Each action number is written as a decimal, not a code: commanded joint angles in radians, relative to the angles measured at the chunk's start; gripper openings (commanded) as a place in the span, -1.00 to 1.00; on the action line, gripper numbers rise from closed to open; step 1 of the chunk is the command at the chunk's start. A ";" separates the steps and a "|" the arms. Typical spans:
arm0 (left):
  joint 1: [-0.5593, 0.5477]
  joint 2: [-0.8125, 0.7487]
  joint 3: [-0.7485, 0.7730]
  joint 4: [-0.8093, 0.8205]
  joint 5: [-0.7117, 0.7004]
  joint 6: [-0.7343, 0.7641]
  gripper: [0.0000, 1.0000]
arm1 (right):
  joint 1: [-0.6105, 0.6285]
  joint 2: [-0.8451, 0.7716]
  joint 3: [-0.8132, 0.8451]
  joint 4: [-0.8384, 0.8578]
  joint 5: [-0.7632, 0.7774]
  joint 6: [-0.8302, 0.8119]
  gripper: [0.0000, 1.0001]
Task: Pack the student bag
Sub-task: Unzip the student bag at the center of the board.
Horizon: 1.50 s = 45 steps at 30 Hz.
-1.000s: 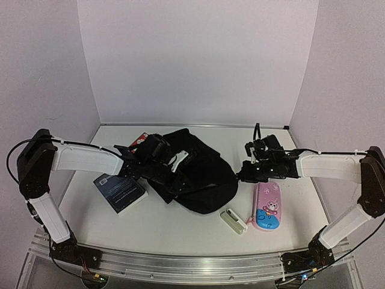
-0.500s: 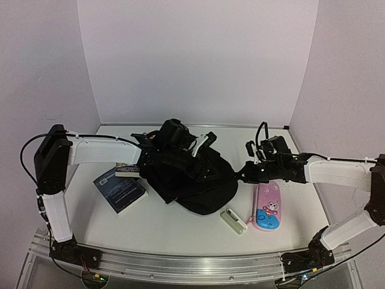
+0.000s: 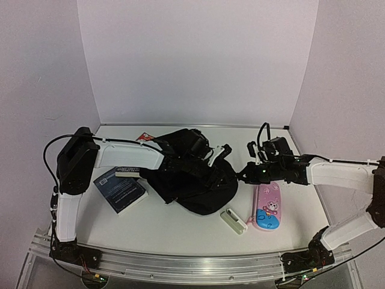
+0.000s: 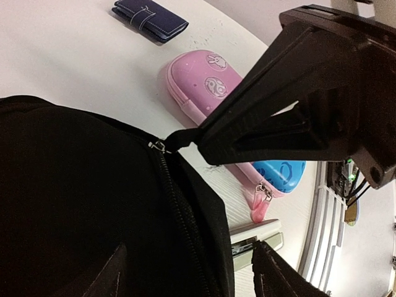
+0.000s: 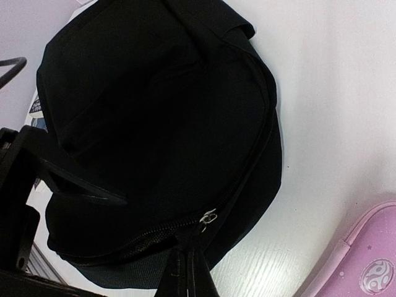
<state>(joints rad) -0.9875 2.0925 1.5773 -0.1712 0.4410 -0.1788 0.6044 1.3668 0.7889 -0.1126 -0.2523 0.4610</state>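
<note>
The black student bag (image 3: 194, 179) lies mid-table, its rounded end toward the right. My right gripper (image 3: 243, 175) is at the bag's right edge, shut on the black zipper pull (image 5: 183, 255) just behind the silver slider (image 5: 208, 218). The same pull shows in the left wrist view (image 4: 180, 138), held by the right gripper's fingers (image 4: 291, 117). My left gripper (image 3: 219, 154) reaches across the top of the bag, open, its fingers (image 4: 272, 272) spread wide over the bag's zipper edge (image 4: 179, 216) with nothing held.
A pink cartoon pencil case (image 3: 267, 206) lies right of the bag, under the right arm. A white-and-green case (image 3: 233, 221) is left of it. A dark blue book (image 3: 120, 191) lies left of the bag, a red item (image 3: 142, 136) behind it. A navy wallet (image 4: 150, 18) lies farther back.
My left arm has swung rightward across the top of the bag, from its left side to near its right end. The right gripper has stayed at the bag's right edge.
</note>
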 commanded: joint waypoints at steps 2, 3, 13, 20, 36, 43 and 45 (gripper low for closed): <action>-0.005 0.027 0.078 -0.014 -0.037 0.001 0.26 | -0.002 -0.038 -0.004 0.048 0.006 0.000 -1.00; -0.005 0.034 0.085 -0.018 -0.034 0.001 0.22 | -0.002 -0.038 -0.004 0.048 0.007 0.000 -1.00; -0.009 0.071 0.111 -0.007 0.007 -0.011 -0.26 | -0.003 -0.038 -0.001 0.047 0.018 -0.010 -1.00; -0.013 0.013 0.038 0.052 -0.022 -0.014 -0.99 | -0.002 -0.019 0.005 0.046 0.148 0.020 -1.00; -0.017 -0.197 -0.213 0.154 0.115 0.015 -0.99 | -0.009 0.230 0.174 0.023 0.310 0.080 -1.00; -0.018 -0.255 -0.262 0.160 0.179 0.016 -0.99 | -0.036 0.384 0.292 0.025 0.282 0.025 -1.00; -0.019 -0.265 -0.263 0.149 0.194 0.018 -1.00 | -0.042 0.421 0.334 0.026 0.272 0.004 -1.00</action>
<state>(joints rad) -1.0000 1.9161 1.3189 -0.0417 0.5382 -0.1795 0.5864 1.7232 1.0343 -0.1160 -0.0062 0.5145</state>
